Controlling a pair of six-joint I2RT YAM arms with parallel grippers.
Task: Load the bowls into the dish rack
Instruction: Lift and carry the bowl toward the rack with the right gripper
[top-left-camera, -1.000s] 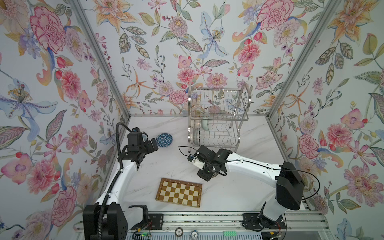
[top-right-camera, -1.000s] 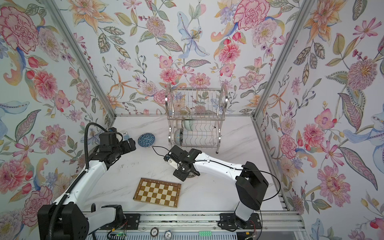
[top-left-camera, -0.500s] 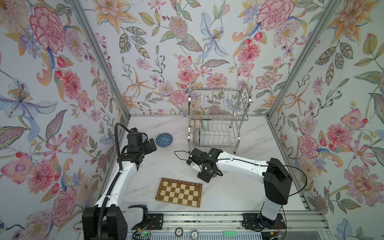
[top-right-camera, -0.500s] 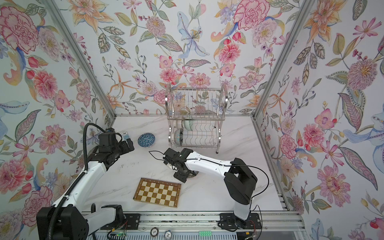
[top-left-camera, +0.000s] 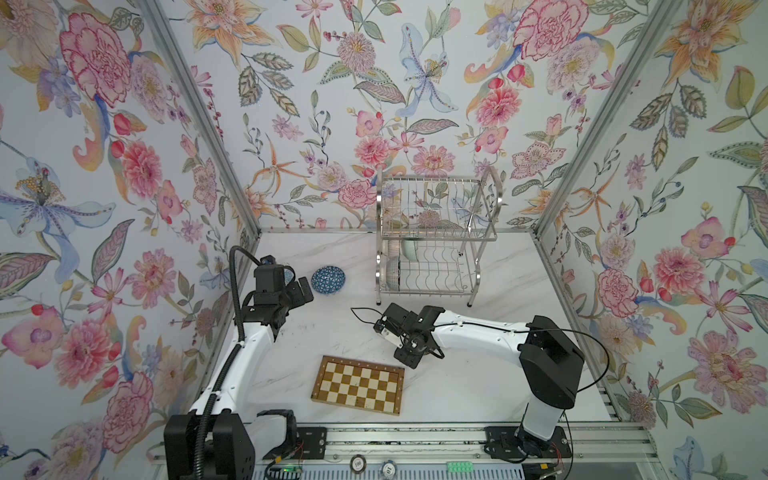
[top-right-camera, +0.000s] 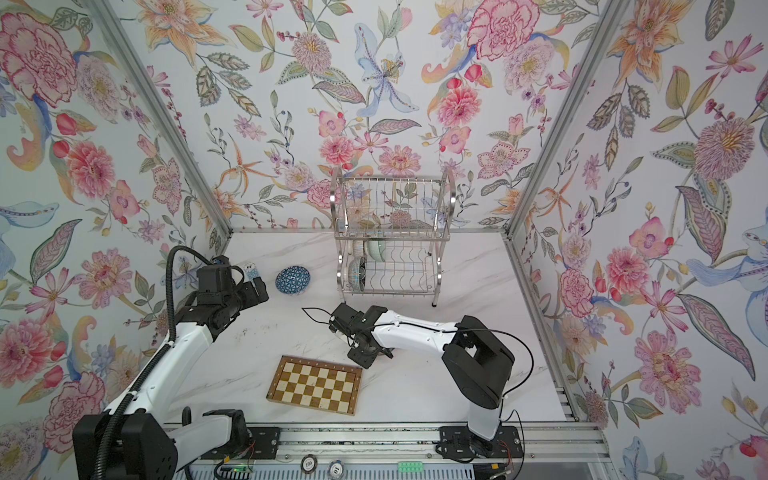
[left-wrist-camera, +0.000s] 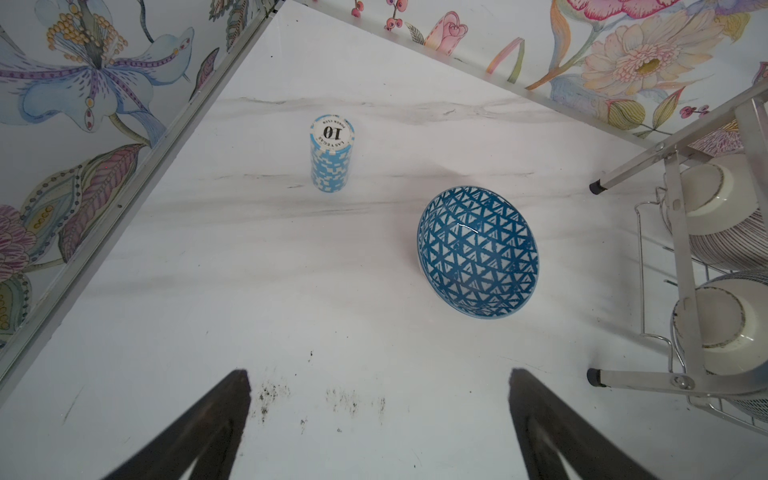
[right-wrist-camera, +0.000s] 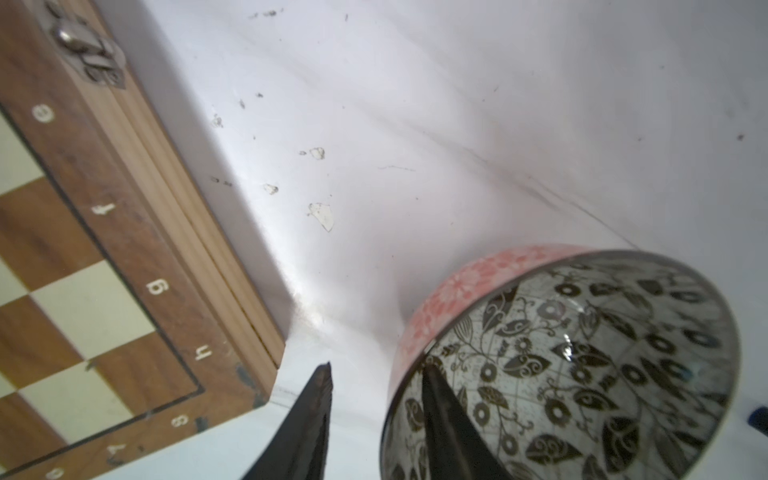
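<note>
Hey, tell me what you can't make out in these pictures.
Floral bowl: mostly hidden under the right gripper in both top views; cut off by the right wrist view's edge.
Racked bowls: screened by the dish rack wires and upper tier in both top views, cropped by the left wrist view's edge; count unclear.
Chip stack: partly behind the left gripper in a top view.

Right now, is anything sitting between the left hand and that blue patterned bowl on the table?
Nothing visible. Only bare table lies between the open left hand and the blue bowl. The stack of chips stands off to one side, clear of that path.
</note>
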